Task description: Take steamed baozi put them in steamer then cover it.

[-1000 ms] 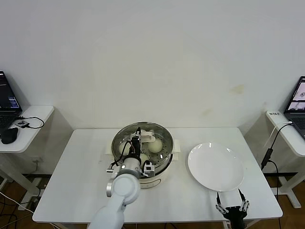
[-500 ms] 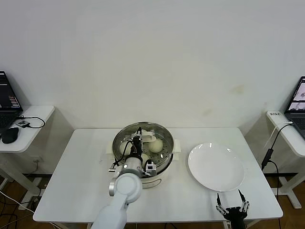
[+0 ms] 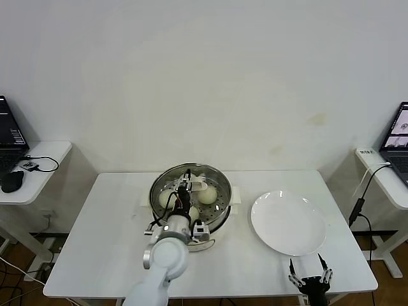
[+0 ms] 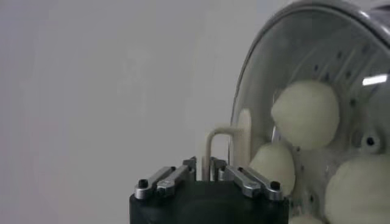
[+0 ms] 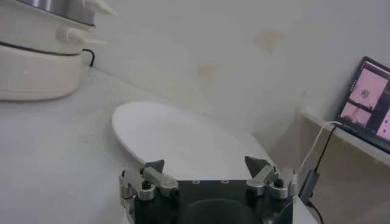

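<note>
Looking through your left wrist view, buns (image 4: 306,113) sit under the lid (image 4: 286,73) on the steamer (image 3: 191,207); the left gripper (image 4: 207,168), fingers narrowly parted, straddles its handle (image 4: 234,137). Your right gripper (image 5: 206,165) waits wide open beside the plate (image 5: 183,137).

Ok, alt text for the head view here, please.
The left gripper sits at the bar handle of the glass cover lying on the steamer, pale baozi visible beneath. An empty white plate lies beside it on the table; the right gripper waits open at the near edge.
</note>
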